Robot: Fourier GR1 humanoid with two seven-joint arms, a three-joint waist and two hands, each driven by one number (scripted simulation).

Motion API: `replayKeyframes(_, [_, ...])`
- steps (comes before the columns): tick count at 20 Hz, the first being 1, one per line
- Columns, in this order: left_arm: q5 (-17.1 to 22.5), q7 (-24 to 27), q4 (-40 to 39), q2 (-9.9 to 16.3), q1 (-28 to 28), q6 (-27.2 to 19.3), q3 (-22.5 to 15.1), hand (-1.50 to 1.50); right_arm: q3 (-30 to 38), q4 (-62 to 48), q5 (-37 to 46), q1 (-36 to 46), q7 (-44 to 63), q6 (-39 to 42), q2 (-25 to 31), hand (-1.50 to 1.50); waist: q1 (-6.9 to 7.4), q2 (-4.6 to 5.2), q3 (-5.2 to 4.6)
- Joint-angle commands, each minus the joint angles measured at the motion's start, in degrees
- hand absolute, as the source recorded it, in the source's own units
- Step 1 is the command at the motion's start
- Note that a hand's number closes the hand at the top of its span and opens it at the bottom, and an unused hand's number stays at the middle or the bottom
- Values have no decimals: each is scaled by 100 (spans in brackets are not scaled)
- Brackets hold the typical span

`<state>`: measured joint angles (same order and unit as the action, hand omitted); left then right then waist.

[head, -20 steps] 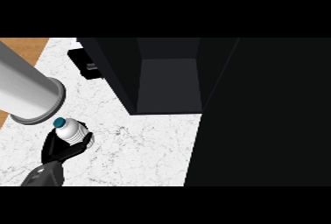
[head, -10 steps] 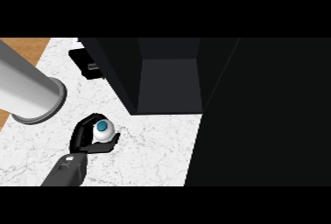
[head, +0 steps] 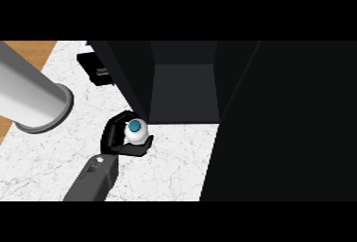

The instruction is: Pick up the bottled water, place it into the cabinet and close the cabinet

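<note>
The bottled water (head: 137, 134) shows almost from above as a white body with a blue cap. My left hand (head: 111, 137) is shut on it, fingers and thumb curled round its sides, the grey forearm (head: 90, 182) coming up from the lower edge. The bottle is held above the marble counter (head: 63, 156), just left of the front lower corner of the black cabinet's opening (head: 185, 90). The cabinet is open; its dark inside shows nothing standing in it. A thick grey cylinder stands on the counter at the left side.
A wide black panel (head: 286, 123), apparently the cabinet's door or side, fills the right half of the view. A small black object (head: 96, 71) sits against the cabinet's left wall at the back. A wooden strip (head: 28, 49) edges the counter at far left.
My left hand has carried the bottle up and to the right, from the open counter to the cabinet's front left corner. The bottle now points its cap at the view.
</note>
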<state>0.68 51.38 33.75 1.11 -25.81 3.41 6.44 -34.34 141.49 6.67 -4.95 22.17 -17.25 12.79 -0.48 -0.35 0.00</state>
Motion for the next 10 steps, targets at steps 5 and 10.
replayKeyframes(5, [1183,-1219,1025,-102,-118,-66,-941,150,-209,634,439,-97,317,-97,110,-150,-25,-19,-4])
replayKeyframes(10, [1583,-1691,1381,-96,-420,-872,-1506,150,-255,282,329,-85,-66,-96,148,-150,-151,-26,-4])
